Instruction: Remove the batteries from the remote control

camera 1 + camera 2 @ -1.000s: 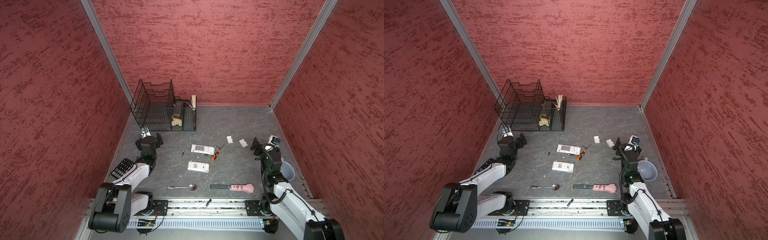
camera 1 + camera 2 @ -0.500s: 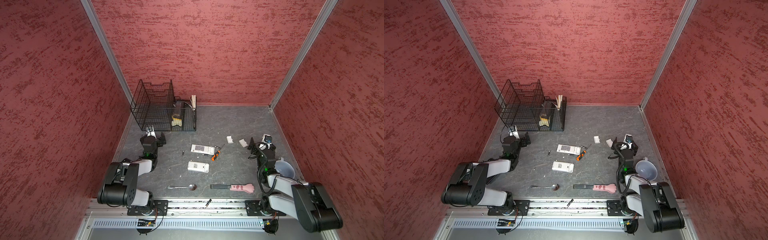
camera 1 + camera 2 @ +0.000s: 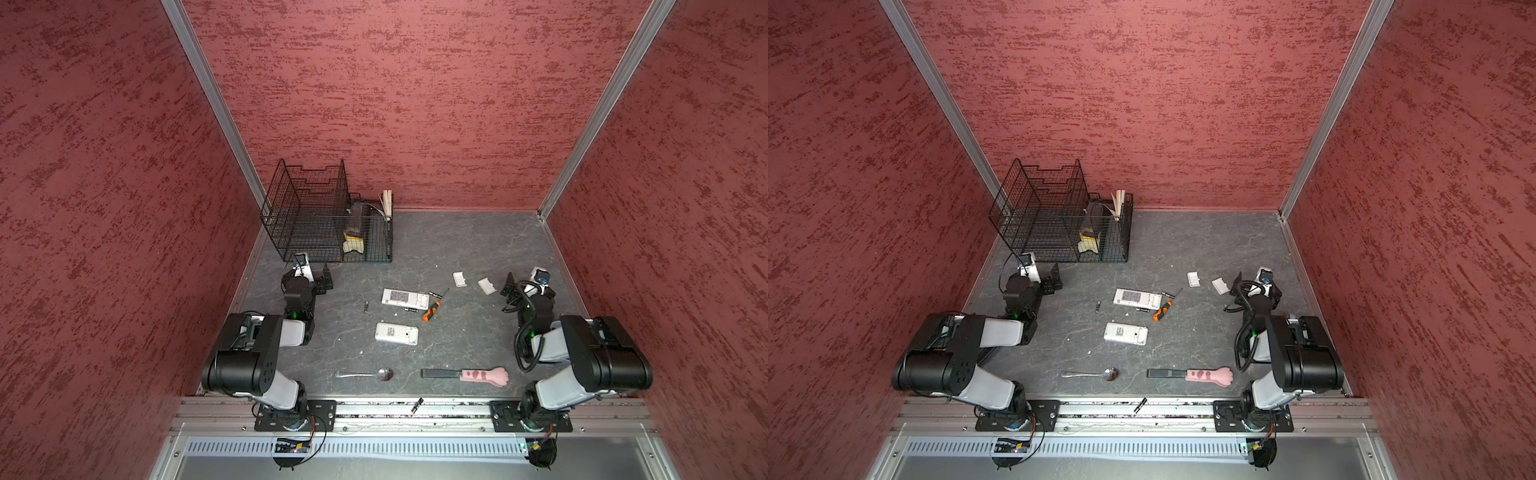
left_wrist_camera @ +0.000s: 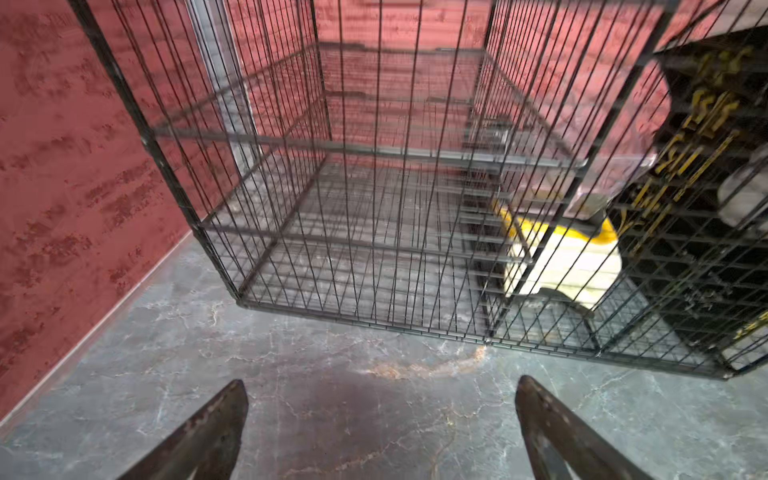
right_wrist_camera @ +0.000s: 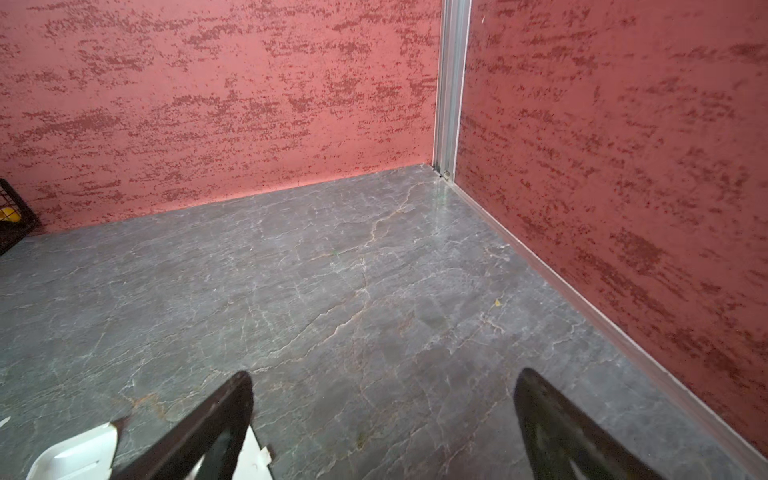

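Your left gripper (image 4: 382, 382) hangs wide and empty facing the wire rack (image 3: 316, 216). The batteries (image 3: 366, 306) lie loose: one at nine o'clock of the upper remote control (image 3: 404, 298), others at its three o'clock end by the screwdriver (image 3: 432, 309), one on the front rail (image 3: 374, 409). Your right gripper (image 5: 385, 374) gapes empty too. Unloading looks done; park clear. Grey veined tabletop (image 3: 478, 249), red textured walls (image 3: 395, 104)

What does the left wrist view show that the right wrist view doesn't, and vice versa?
Left wrist only: the tiers of the wire rack up close and a black packet with gold lettering behind its mesh. Right wrist only: a white battery cover beside the open right gripper. Both: some of that rack, the grey marbled table, red wall; the left gripper is open too, nothing held.
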Tool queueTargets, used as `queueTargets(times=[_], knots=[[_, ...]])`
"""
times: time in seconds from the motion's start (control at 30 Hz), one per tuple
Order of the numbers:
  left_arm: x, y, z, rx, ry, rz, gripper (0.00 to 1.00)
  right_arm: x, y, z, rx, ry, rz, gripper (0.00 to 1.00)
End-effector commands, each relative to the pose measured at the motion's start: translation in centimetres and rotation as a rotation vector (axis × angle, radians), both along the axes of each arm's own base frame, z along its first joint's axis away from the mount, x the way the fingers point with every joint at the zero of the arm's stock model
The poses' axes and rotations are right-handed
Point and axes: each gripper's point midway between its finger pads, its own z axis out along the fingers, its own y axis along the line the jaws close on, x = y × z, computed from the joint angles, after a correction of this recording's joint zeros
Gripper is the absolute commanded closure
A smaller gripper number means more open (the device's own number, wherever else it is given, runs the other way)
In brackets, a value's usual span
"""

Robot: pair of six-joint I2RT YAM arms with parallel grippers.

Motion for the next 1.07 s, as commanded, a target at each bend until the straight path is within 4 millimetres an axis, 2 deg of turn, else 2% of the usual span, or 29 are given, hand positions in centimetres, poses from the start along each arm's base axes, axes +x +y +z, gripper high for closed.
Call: queueTargets(times=[0.0,0.17,1.03], knots=[[0.3,0.1,0.7,-0.003,-0.03,0.0,0.0,0.2,0.3,2.8,0.012,-0.123,0.026,0.01],[0.4,0.3,0.7,-0.01,-0.027,0.001,0.01,2.2,0.4,2.1,0.008,-0.048,0.04,0.01],[0.7,0.3,0.5,-0.042,-0.008,-0.035,0.01,2.3,0.7,2.1,-0.003,-0.041,0.042,0.01]])
